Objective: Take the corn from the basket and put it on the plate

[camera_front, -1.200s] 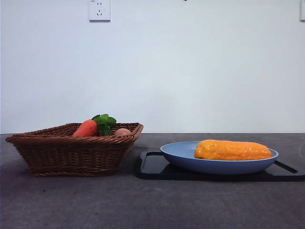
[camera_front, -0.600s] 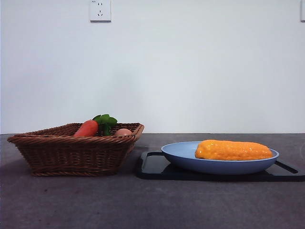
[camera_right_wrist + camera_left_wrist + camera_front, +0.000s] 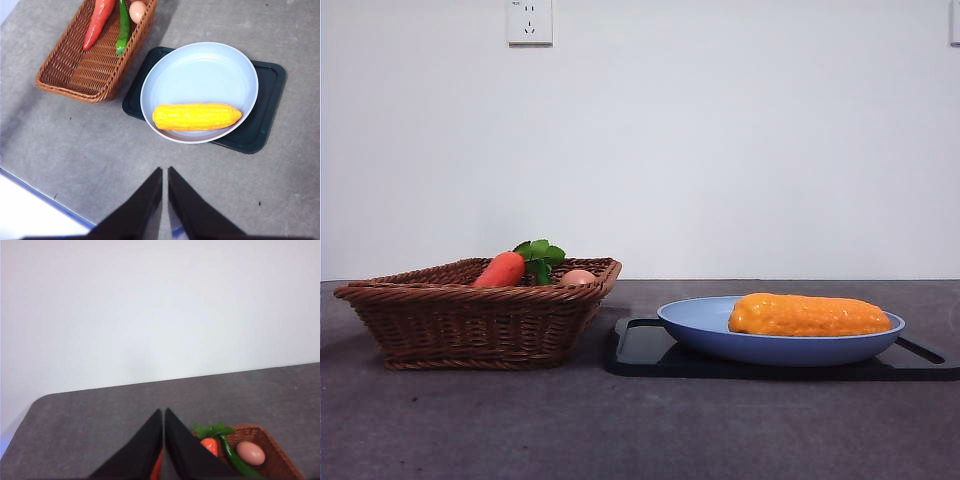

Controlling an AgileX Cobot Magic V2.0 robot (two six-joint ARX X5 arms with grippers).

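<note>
The corn [image 3: 808,314] [image 3: 196,116] lies flat on the light-blue plate [image 3: 700,322] [image 3: 200,70], along its near side. The wicker basket [image 3: 470,320] [image 3: 85,65] stands to the plate's left, holding other items. My right gripper [image 3: 165,171] is shut, high above the table in front of the plate, holding nothing. My left gripper [image 3: 163,412] is shut too, raised high in front of the basket [image 3: 272,462], empty. Neither arm shows in the front view.
The plate rests on a black tray [image 3: 640,350] [image 3: 267,100]. In the basket lie a carrot with green leaves [image 3: 502,268] [image 3: 99,20], a green pepper [image 3: 122,30] and a tan egg [image 3: 577,277] [image 3: 250,452]. The table's edge [image 3: 45,195] runs near my right gripper.
</note>
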